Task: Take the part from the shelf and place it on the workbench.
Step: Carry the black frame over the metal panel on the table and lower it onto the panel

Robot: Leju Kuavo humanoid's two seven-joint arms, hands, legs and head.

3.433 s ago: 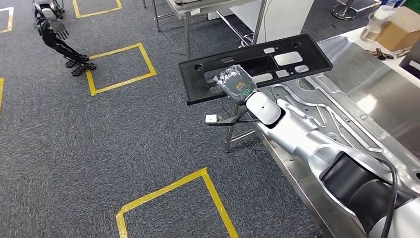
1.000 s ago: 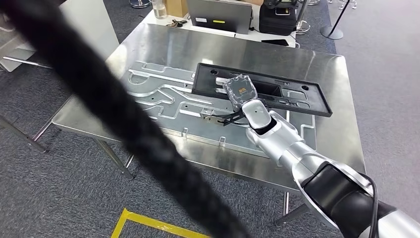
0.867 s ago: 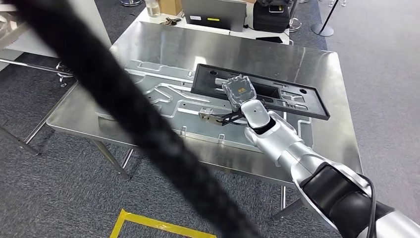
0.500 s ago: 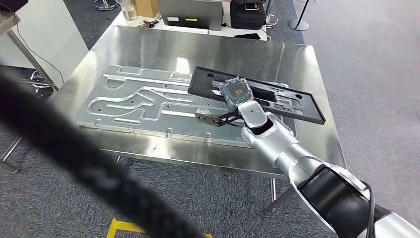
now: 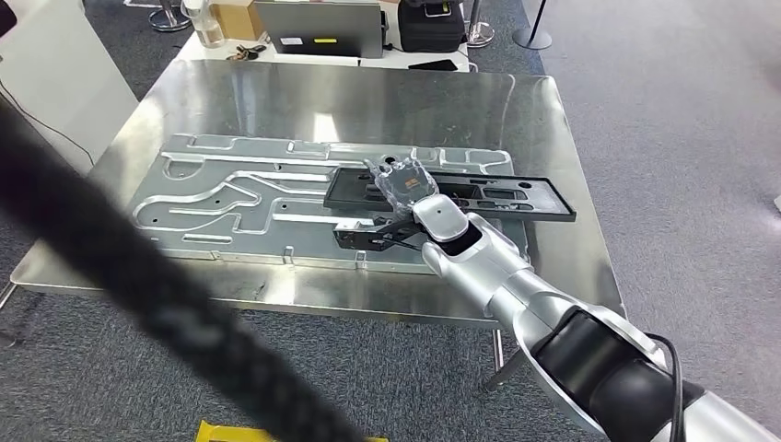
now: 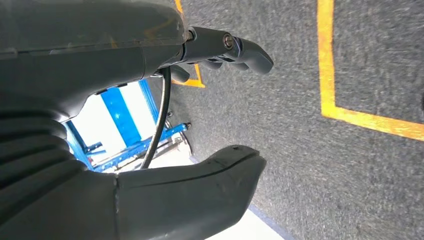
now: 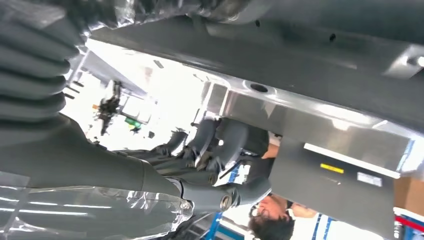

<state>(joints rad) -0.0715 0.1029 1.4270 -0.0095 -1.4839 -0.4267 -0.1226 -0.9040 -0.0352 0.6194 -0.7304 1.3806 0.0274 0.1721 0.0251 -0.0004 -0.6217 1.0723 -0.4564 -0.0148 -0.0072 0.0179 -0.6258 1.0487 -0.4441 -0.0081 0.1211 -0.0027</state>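
One black part point(image 5: 479, 193), a long flat frame with cut-outs, sits at the workbench point(image 5: 543, 120), toward three o'clock of the silver plate point(image 5: 230, 198) lying there. Our right hand point(image 5: 402, 180) is open at its nine o'clock end. We judge the carry finished and the release made; whether the part rests on the plate is hard to tell. Our left hand point(image 6: 220, 100) hangs over carpet, fingers apart, holding nothing. A blurred dark cable point(image 5: 138, 285) crosses the head view.

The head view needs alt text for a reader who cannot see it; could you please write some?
The robot's right hand is open over a long black part that overlaps, in this view, a ribbed metal panel lying on a steel workbench; whether the part rests on the panel is hard to tell. A blurred black cable crosses the foreground.
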